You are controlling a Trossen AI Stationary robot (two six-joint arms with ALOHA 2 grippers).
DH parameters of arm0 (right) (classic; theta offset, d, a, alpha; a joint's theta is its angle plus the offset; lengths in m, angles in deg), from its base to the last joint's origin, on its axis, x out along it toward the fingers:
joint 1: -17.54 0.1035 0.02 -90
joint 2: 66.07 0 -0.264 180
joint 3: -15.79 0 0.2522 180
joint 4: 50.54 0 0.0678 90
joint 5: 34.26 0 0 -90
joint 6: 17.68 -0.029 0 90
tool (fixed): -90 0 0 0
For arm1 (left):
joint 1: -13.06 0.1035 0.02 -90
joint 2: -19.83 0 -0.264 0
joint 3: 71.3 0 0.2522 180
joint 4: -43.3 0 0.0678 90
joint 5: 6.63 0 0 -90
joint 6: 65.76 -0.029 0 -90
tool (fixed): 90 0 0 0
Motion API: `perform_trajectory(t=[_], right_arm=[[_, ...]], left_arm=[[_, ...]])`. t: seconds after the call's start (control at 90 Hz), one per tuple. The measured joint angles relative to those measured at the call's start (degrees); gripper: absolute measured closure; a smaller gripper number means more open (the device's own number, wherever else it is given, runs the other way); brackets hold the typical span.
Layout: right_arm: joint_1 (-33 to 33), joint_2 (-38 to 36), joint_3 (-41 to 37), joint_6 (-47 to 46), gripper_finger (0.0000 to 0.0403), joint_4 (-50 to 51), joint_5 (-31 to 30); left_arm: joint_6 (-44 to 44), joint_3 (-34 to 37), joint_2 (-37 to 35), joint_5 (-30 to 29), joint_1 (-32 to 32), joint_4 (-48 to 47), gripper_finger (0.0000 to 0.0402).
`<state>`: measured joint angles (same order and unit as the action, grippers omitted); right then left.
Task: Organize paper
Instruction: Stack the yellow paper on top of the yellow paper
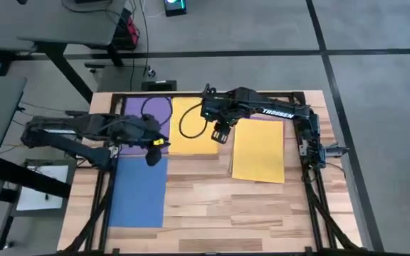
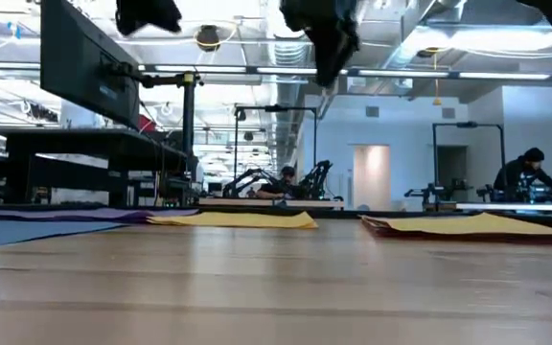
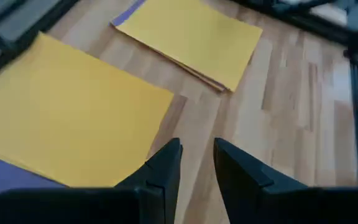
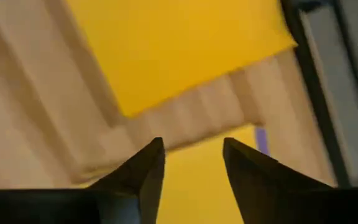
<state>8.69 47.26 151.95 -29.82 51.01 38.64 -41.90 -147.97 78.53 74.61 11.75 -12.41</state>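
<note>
Coloured paper lies flat on the wooden table [image 1: 262, 213]. A purple sheet [image 1: 148, 110] is at the far left, with a yellow sheet [image 1: 191, 128] beside it. A blue sheet [image 1: 139, 190] lies at the near left. At the right is a stack topped by yellow [image 1: 258, 151], with purple [image 3: 124, 14] and reddish [image 2: 381, 228] edges showing under it. My left gripper [image 1: 154, 153] [image 3: 197, 149] hangs open above the blue sheet's far end. My right gripper [image 1: 221, 134] [image 4: 192, 146] hangs open above the gap between the two yellow sheets. In the low view both grippers are clear of the table.
A white printed sheet [image 1: 45, 186] lies on a side surface off the table's left edge. Black frame rails [image 1: 312, 153] run along the table's sides. Bare wood [image 1: 212, 206] spans the near middle and right. People sit at benches [image 2: 525, 172] far behind.
</note>
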Motion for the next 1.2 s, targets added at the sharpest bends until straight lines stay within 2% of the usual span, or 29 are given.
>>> perform_trajectory(t=[0.111,0.267,0.489,0.644,0.844,1.044,1.2], right_arm=[[-0.5,-5.9,-9.3,0.0,0.0208,-0.8,-2.3],[-1.5,-18.5,-26.0,-2.5,0.0188,-6.0,-2.3],[-0.9,-38.3,-49.7,-11.6,0.0184,-21.1,0.2],[0.5,-47.0,-62.1,-15.6,0.0184,-30.2,1.9],[3.3,-48.8,-70.0,-18.2,0.0184,-38.8,3.9],[4.0,-45.4,-73.3,-15.0,0.0184,-44.9,4.0],[4.0,-42.1,-75.3,-12.9,0.0184,-48.2,7.0]], left_arm=[[0.4,1.2,2.0,2.5,2.5,1.0,0.0320],[0.7,1.3,5.1,2.6,4.3,5.2,0.0320],[2.9,1.3,8.9,3.1,4.6,9.3,0.0320],[4.0,1.3,10.9,3.0,4.6,10.2,0.0320],[7.6,1.3,13.7,2.9,4.6,12.0,0.0320],[10.4,1.3,14.7,2.8,4.7,13.2,0.0320],[10.6,1.3,15.8,4.2,4.9,15.5,0.0320]])
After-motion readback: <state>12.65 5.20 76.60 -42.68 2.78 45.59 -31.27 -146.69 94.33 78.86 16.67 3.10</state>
